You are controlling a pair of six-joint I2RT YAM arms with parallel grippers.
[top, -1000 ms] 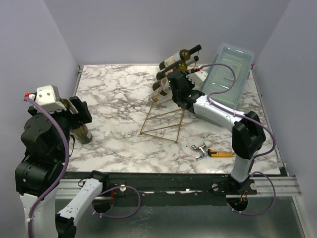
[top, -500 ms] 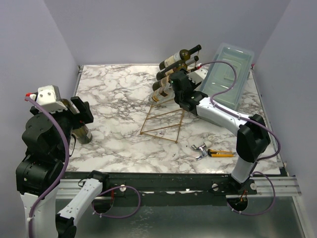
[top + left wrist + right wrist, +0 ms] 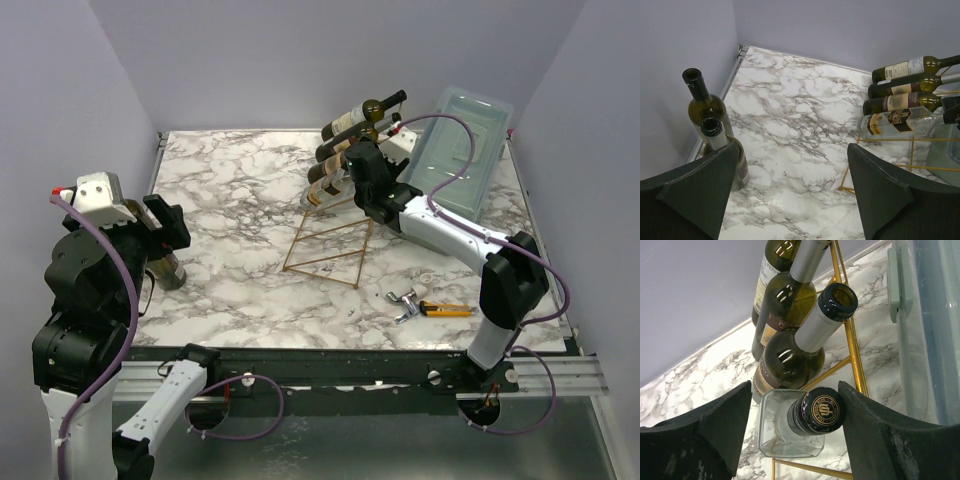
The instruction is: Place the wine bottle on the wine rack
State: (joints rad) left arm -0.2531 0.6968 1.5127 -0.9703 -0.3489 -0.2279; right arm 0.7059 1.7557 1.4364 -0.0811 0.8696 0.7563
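Low on the rack (image 3: 856, 360), the right jaws stand apart around the clear bottle (image 3: 800, 420) cap; a crooked retreat could drag it off. Left jaws gape empty.

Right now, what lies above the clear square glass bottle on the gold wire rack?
Three dark green wine bottles, stacked; the gold rungs under them are mostly covered.

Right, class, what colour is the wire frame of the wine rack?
The wine rack is gold, seen best in the right wrist view.
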